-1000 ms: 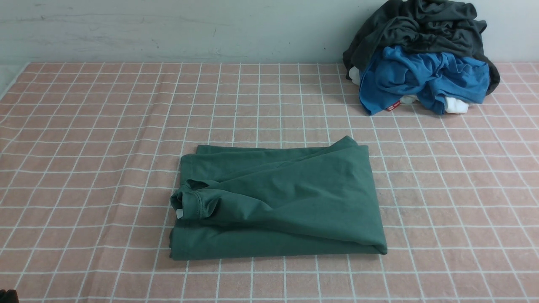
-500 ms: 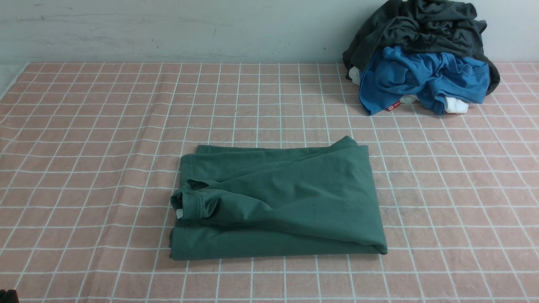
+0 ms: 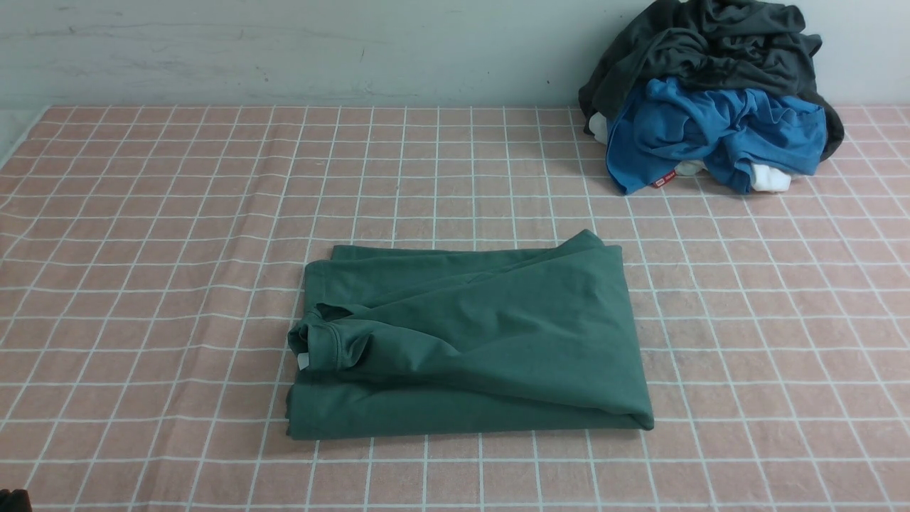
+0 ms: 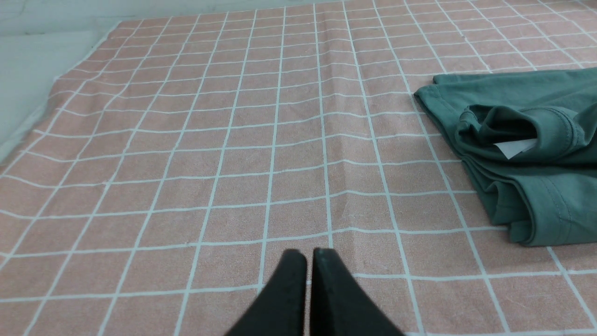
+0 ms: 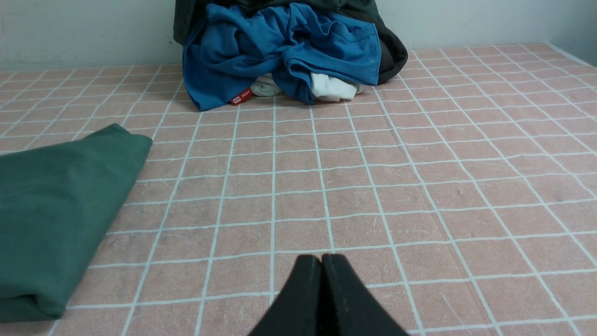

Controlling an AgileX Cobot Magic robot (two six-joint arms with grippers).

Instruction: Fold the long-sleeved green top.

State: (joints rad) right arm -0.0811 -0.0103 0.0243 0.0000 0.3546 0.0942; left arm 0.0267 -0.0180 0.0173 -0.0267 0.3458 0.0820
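Resting low over the checked cloth, the left gripper and right gripper are both closed and hold nothing. Between them lies the green top, folded into a rectangle, its long side running left to right. Neither arm looks clearly nearer.

Laundry-folding bench; checked cloth; clothes pile
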